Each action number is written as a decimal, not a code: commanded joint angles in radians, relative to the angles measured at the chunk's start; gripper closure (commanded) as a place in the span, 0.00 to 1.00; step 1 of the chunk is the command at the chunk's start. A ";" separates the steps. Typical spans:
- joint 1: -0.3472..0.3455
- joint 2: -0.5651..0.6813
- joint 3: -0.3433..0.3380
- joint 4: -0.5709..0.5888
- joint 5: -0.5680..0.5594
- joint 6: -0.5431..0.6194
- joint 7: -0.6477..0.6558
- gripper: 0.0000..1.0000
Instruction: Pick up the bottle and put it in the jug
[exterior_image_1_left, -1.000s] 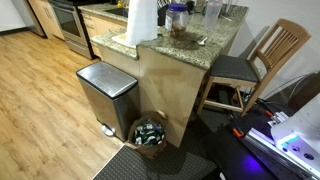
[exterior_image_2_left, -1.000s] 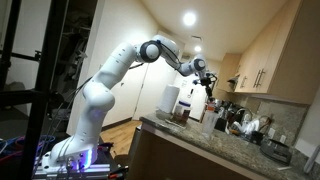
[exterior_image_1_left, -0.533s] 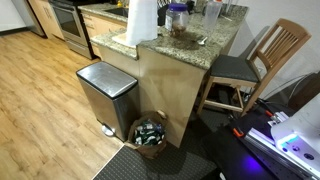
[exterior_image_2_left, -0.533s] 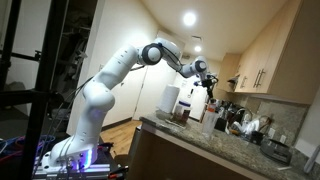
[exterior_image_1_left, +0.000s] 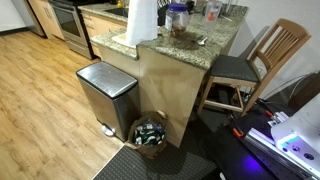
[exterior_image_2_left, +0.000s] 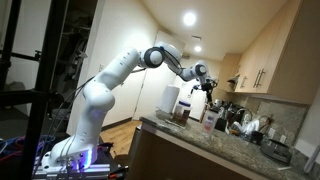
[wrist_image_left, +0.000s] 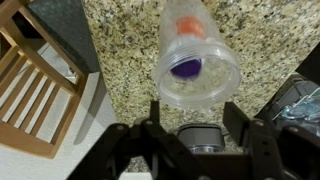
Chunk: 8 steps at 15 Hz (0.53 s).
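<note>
In the wrist view my gripper (wrist_image_left: 193, 112) is open, its fingers wide apart above the granite counter (wrist_image_left: 120, 60). Just ahead of the fingertips stands a clear tumbler (wrist_image_left: 198, 60), seen from above. An orange-red patch (wrist_image_left: 190, 28), probably the bottle, lies inside it, and so does a purple spot. A grey round thing (wrist_image_left: 198, 138) sits between my fingers; I cannot tell what it is. The jug (exterior_image_1_left: 177, 17), clear with a blue top, stands on the counter to the left of the tumbler (exterior_image_1_left: 212, 10). In an exterior view my gripper (exterior_image_2_left: 208, 90) hangs above the counter.
A tall white paper roll (exterior_image_1_left: 142, 22) stands on the counter near the jug. A wooden chair (exterior_image_1_left: 262, 58) is beside the counter, also in the wrist view (wrist_image_left: 30, 95). A steel bin (exterior_image_1_left: 105, 90) and a basket (exterior_image_1_left: 150, 132) stand on the floor.
My gripper has moved down a little towards the counter. The things on the counter have not moved.
</note>
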 joint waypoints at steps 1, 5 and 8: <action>0.006 0.037 -0.008 0.067 -0.004 -0.042 0.035 0.05; -0.004 -0.010 0.009 0.055 0.023 -0.054 0.021 0.00; 0.000 -0.011 0.004 0.045 0.030 -0.022 0.020 0.00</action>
